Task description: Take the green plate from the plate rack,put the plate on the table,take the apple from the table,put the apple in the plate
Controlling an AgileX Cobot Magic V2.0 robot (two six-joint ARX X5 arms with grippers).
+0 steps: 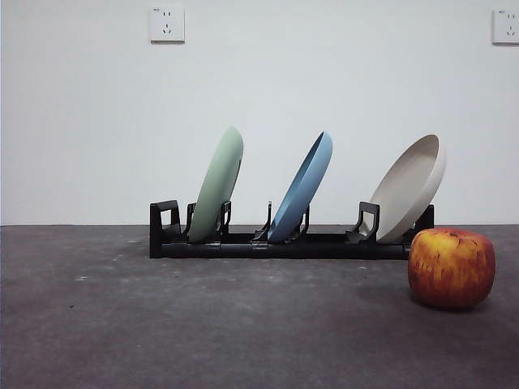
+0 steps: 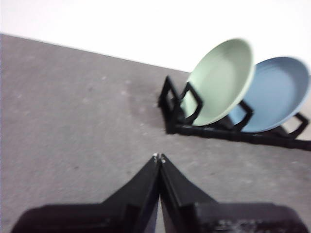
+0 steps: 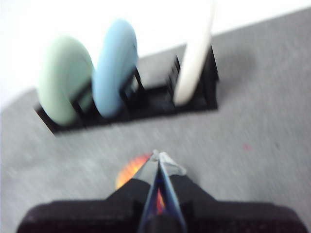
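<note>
Sage-green and matte, the green plate [image 1: 217,186] stands tilted in the plate rack [image 1: 280,243], in the holders toward the rack's 9 o'clock end in the front view. At the middle of the rack leans a blue plate [image 1: 302,190], and toward the 3 o'clock end a beige plate [image 1: 408,189]; all three lean the same way, their upper rims tipped toward 1 o'clock. The lower edge of each plate shows between the black holders. The rack lies on the dark grey table [image 1: 162,324], before a pale wall bearing two sockets, the one at the upper right corner [image 1: 506,26] cut off by the picture's edge.

The apple [image 1: 452,267], red streaked with yellow, rests on the table at about 4 o'clock from the rack, nearer the camera, its top overlapping the rack's end; whether they touch cannot be told.

Neither arm appears in the front view. In the left wrist view the left gripper [image 2: 159,157] hangs over bare table with its jaws pressed together, holding nothing, the green and blue plates beyond it. The right wrist view is blurred: the right gripper [image 3: 159,155] likewise has its jaws closed and empty, and the apple shows only as an orange patch half hidden behind them.
</note>
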